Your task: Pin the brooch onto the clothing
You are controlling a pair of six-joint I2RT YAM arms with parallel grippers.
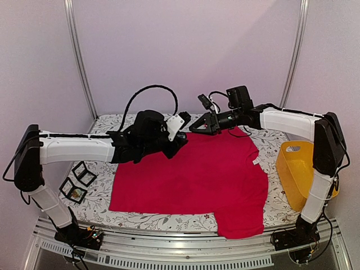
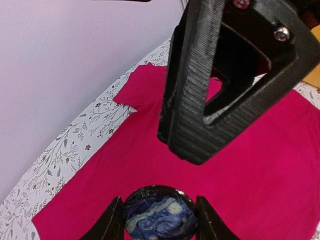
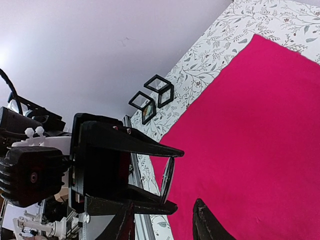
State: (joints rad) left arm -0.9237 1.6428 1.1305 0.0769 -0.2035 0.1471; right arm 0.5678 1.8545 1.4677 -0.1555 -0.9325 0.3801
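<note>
The red T-shirt (image 1: 197,174) lies spread flat on the floral-clothed tabletop (image 1: 95,198), its small white neck label on the side toward the yellow basket (image 1: 298,163), which stands just off that edge of the shirt. The left gripper (image 2: 159,210) hangs over the far part of the shirt, its fingers (image 2: 111,224) pinching a round brooch (image 2: 159,219) painted with swirling blue and yellow. The brooch is raised above the red fabric and not touching it. The right gripper (image 1: 196,127) also hovers above the shirt's far edge, close to the brooch and pointing at it. Its fingers (image 3: 206,226) are spread with nothing between them. Some small black-framed boxes (image 1: 79,181) sit on the tabletop off the shirt's opposite edge from the basket.
</note>
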